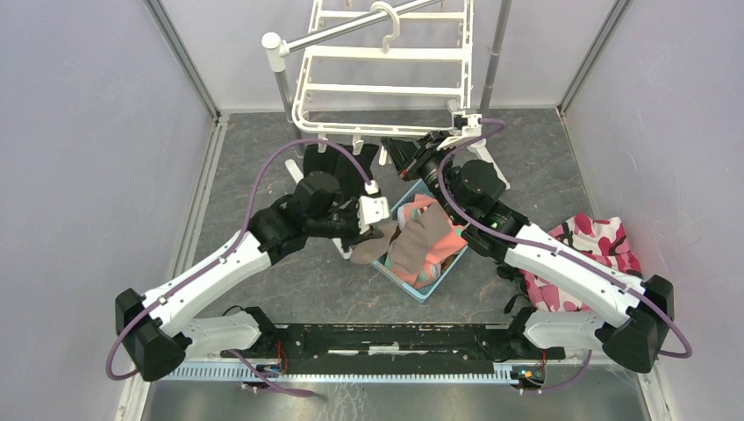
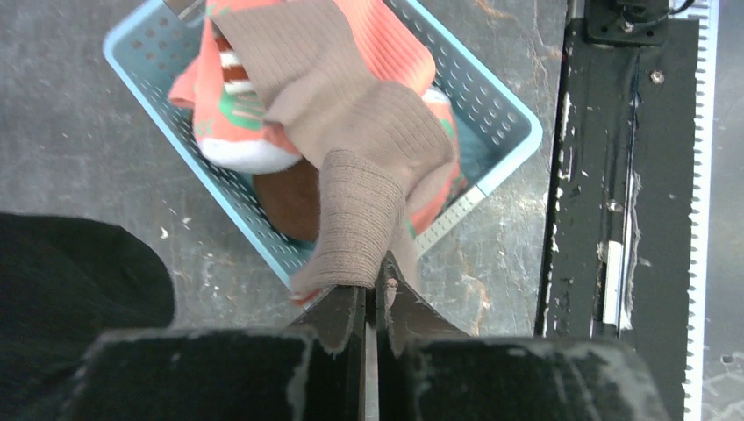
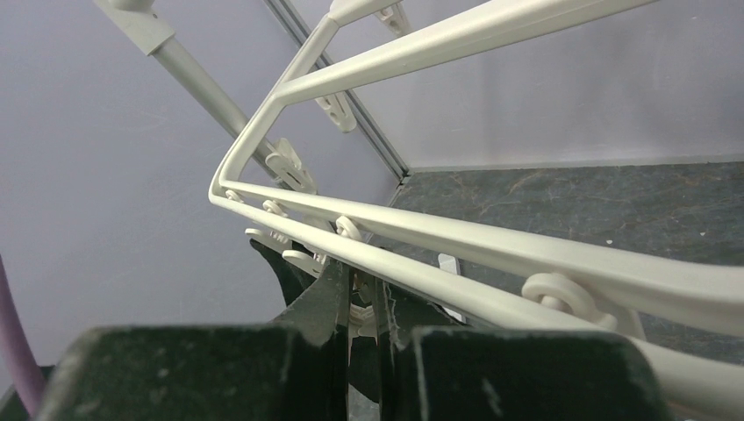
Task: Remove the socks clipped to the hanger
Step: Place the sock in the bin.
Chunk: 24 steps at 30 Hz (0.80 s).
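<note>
From above, the left gripper [image 1: 355, 239] is hovering at the blue basket [image 1: 432, 296] at mid-frame, its arm angling in from lower left, while the right gripper [image 1: 405, 156] is reaching under the hanger [image 1: 386, 92] at top. Left wrist: jaws at bottom centre are pinching shut on a taupe sock [image 2: 360, 219] draping out of the basket. Right wrist: jaws are squeezing a white clip [image 3: 354, 314] beneath the hanger's rail.

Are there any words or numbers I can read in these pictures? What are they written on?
None can be read.
The hanger, each clip, the socks and the blue basket show no words or numbers.
The white strip on the black rail is too small and blurred to tell if it has print.
</note>
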Motion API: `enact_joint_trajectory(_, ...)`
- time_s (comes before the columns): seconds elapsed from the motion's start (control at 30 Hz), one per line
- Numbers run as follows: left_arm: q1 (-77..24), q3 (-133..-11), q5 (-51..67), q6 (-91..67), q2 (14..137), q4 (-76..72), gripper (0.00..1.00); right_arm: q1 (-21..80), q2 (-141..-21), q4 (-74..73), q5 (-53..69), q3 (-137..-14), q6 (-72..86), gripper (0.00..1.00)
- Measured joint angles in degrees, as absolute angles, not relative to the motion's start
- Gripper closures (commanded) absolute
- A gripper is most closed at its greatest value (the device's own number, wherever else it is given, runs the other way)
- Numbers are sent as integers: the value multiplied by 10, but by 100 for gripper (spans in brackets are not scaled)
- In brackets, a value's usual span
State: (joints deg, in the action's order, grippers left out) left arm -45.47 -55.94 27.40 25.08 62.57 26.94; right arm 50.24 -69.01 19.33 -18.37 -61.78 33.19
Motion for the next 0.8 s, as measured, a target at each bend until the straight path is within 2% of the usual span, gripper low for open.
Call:
enact_joint_trajectory(0.13, -472, -618, 270, 277, 665, 244, 98, 502, -679, 187, -180, -617, 331, 93)
enact_joint_trajectory(0.27, -517, -625, 260, 310, 671, 201, 98, 502, -668, 187, -179, -613, 332, 93)
enact_joint_trajectory(0.3, -531, -625, 256, 317, 674, 190, 95, 502, -667, 187, -178, -612, 332, 93)
enact_joint_trajectory(0.33, -538, -625, 255, 322, 678, 183, 82, 502, -666, 187, -178, -612, 332, 93)
enact_joint_trajectory(0.4, -552, -626, 250, 330, 695, 170, 16, 502, -664, 186, -177, -611, 333, 93)
enact_joint_trajectory(0.43, -557, -626, 243, 337, 707, 166, 2, 502, -664, 185, -176, -610, 333, 93)
enact_joint_trajectory(0.6, -565, -621, 190, 348, 740, 175, 0, 502, -660, 179, -176, -608, 333, 92)
enact_joint_trajectory(0.8, -565, -582, 158, 355, 674, 188, 0, 501, -646, 178, -176, -604, 331, 88)
